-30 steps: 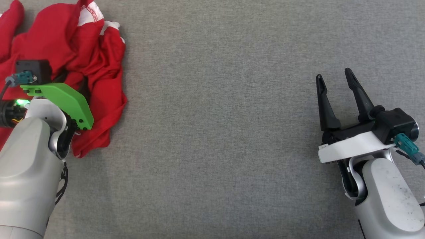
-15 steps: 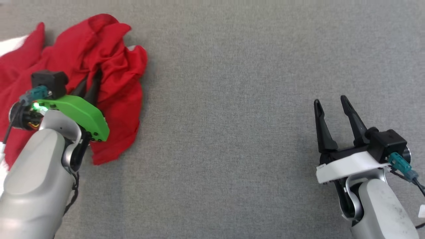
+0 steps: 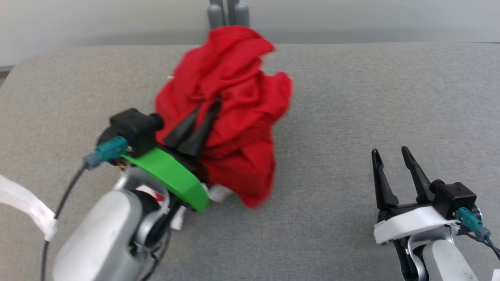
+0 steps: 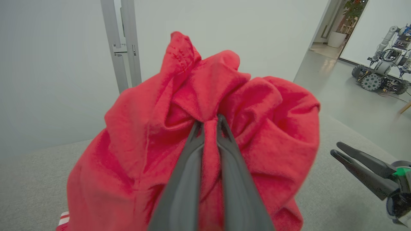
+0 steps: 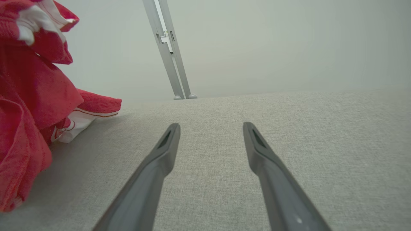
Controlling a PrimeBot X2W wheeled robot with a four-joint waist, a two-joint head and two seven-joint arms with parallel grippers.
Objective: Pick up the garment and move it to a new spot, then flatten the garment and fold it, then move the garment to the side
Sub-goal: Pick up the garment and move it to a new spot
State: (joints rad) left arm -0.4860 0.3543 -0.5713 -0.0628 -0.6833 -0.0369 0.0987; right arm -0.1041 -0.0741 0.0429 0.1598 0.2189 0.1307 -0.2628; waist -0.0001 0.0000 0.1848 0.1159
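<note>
The garment (image 3: pixel 238 117) is a crumpled red shirt with white trim, bunched up and lifted above the grey table (image 3: pixel 351 109) near its far middle. My left gripper (image 3: pixel 209 104) is shut on a fold of the cloth. In the left wrist view the two fingers pinch a red pleat of the garment (image 4: pixel 257 122) at the left gripper (image 4: pixel 208 120). My right gripper (image 3: pixel 388 153) stands open at the lower right, apart from the shirt, with nothing between its fingers. From the right wrist the garment (image 5: pixel 29 96) hangs at the left of the open right gripper (image 5: pixel 210 126).
A grey metal post (image 3: pixel 227 13) rises behind the table's far edge, before a pale wall. A white strap (image 3: pixel 27 205) crosses the lower left. Bare grey table lies between the shirt and the right gripper. Another wheeled robot (image 4: pixel 382 72) stands far off on the floor.
My left gripper has closed on the shirt and carried it up and to the right, off the table's left part. The head camera has tilted up, so the table's far edge shows.
</note>
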